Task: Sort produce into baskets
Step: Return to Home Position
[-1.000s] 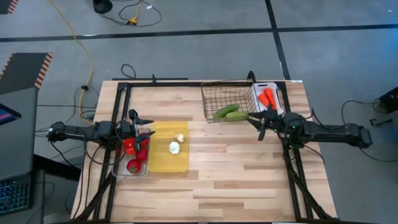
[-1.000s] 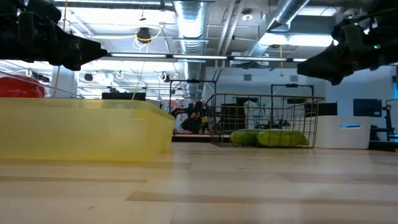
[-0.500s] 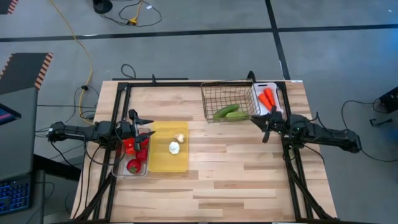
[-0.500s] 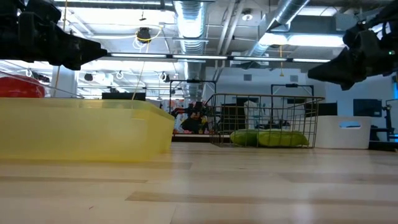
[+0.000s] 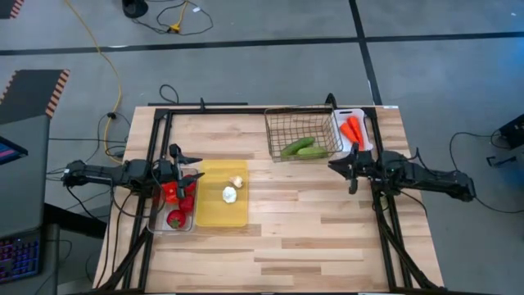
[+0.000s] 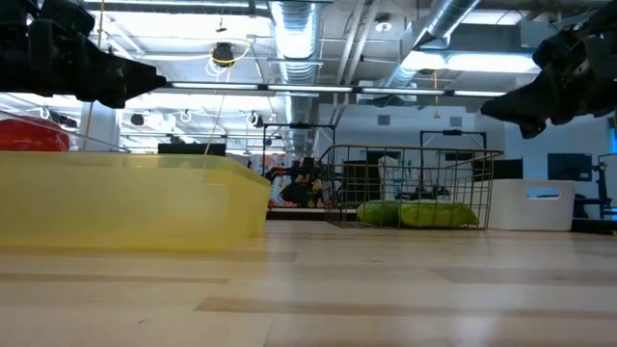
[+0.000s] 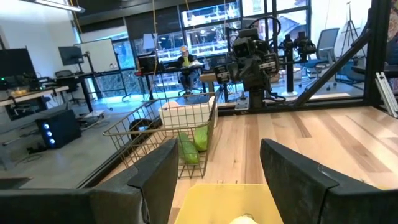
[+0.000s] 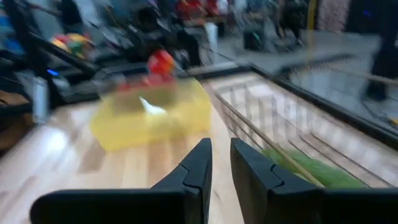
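Flat, even overhead light covers the pale wooden table (image 5: 286, 238) in the high view, and the arms throw only faint, soft-edged shadows. At table height, the ceiling strip lights (image 6: 289, 89) burn out white. Against them the left gripper (image 6: 145, 75) and right gripper (image 6: 501, 104) are near-black silhouettes. The yellow tray (image 6: 125, 198) glows as light passes through it, and the nearest boards fall out of focus. The left wrist view is dark in the foreground against brightly lit windows at the back. The right wrist view is smeared by motion, the wire basket (image 8: 298, 124) reduced to streaks, with a patch of glare on the tabletop.
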`<action>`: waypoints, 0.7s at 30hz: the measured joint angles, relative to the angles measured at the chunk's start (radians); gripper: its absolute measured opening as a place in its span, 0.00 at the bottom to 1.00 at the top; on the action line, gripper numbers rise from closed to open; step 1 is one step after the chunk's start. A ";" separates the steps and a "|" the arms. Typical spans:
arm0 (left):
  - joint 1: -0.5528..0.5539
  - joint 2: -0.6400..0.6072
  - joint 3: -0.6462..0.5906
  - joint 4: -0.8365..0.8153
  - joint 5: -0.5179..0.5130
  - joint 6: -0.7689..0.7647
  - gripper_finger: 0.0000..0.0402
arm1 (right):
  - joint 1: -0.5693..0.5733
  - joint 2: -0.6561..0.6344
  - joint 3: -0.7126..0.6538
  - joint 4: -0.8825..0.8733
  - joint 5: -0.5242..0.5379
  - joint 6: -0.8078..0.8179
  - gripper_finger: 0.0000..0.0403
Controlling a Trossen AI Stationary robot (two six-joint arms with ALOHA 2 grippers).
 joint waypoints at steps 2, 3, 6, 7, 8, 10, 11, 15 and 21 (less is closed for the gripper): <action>0.000 0.000 0.000 0.000 0.000 0.000 0.53 | 0.000 0.000 -0.028 0.087 -0.042 -0.023 0.21; 0.000 0.000 0.000 0.000 0.000 0.000 0.53 | 0.000 0.000 -0.047 0.134 -0.049 -0.043 0.21; 0.000 0.000 0.000 0.000 -0.001 0.000 0.53 | 0.000 0.005 -0.061 0.170 -0.052 -0.076 0.21; 0.000 0.000 0.000 0.000 -0.001 0.001 0.53 | 0.000 0.008 -0.061 0.170 -0.052 -0.079 0.21; 0.000 0.000 0.000 0.000 -0.001 0.006 0.53 | 0.000 0.011 -0.061 0.170 -0.052 -0.079 0.21; 0.000 0.000 0.000 0.000 -0.002 0.025 0.53 | 0.000 0.010 -0.061 0.170 -0.052 -0.079 0.21; 0.000 0.000 0.000 0.000 -0.002 0.037 0.53 | 0.000 0.010 -0.061 0.170 -0.051 -0.079 0.21; 0.000 0.000 0.000 0.000 -0.010 0.060 0.53 | -0.001 0.019 -0.061 0.170 -0.051 -0.079 0.21; 0.000 0.000 0.000 -0.002 -0.014 0.076 0.53 | -0.001 0.047 -0.061 0.169 -0.049 -0.079 0.21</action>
